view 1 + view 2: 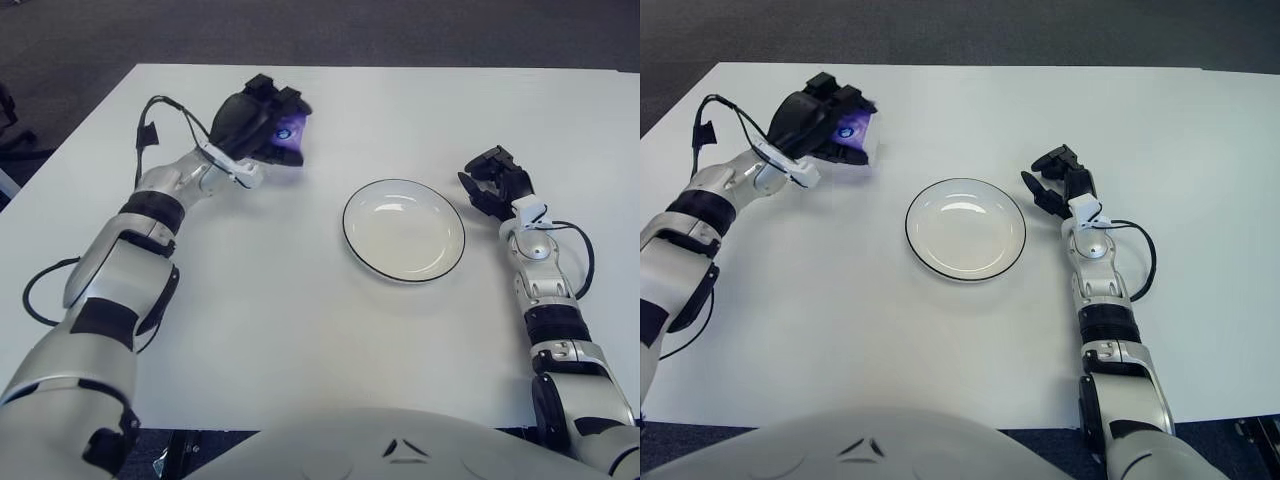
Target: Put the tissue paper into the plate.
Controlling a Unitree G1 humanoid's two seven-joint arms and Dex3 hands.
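White tabletop (300, 330) fills most of the view, with dark carpet (320, 30) showing beyond its far edge. On it, right of centre, sits a white plate (404, 231) with a thin dark rim, holding nothing.

To the plate's left and a little farther back, the left hand (262, 125) is stretched forward and inward, the forearm angled from the table's left side toward the middle. Its dark fingers (285, 99) are curled over a purple tissue paper (288, 140), which shows beneath and in front of the palm. Whether the packet is lifted clear of the table or touching it cannot be told. It is well apart from the plate.

Just beside the plate's right edge is the right hand (493, 180), forearm running straight back toward the body, its fingers loosely bent and holding nothing.
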